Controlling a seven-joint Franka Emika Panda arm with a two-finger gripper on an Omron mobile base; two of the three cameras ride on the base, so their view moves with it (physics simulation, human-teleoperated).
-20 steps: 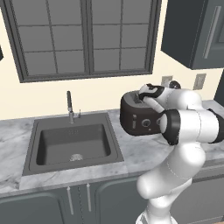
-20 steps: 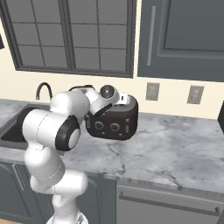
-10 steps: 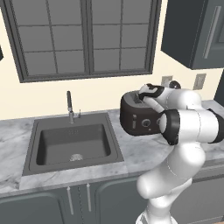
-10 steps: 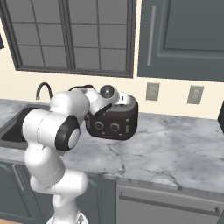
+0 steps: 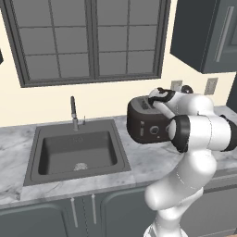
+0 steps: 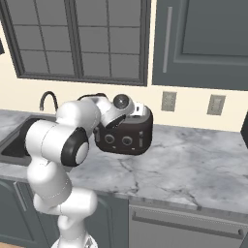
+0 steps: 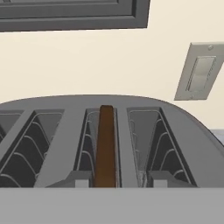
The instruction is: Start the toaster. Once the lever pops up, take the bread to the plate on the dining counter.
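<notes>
The pincer (image 7: 114,179) sits right over the top of the toaster (image 6: 127,131), and in the hand view its two tips stand one on each side of the bread (image 7: 105,146), a dark brown slice standing on edge in a slot straight ahead of the pincer. The left tip is close beside the slice, the right one well off it, but whether the left one presses on it I cannot tell. Empty slots lie to either side of the one with the slice, their wire guides showing. Beyond the toaster, past the pincer, is a cream wall with a pale switch plate (image 7: 199,72) up and to the right in that view, and the bottom of a grey window frame (image 7: 74,15) above. In the base views the toaster stands on a marble worktop (image 6: 193,164) under the hand, its two round knobs (image 6: 118,140) facing the robot, below the pincer. The arm's wrist covers the toaster's top there. A dark sink (image 5: 76,150) with a tap (image 5: 73,111) lies well off to the pincer's left along the same worktop.
</notes>
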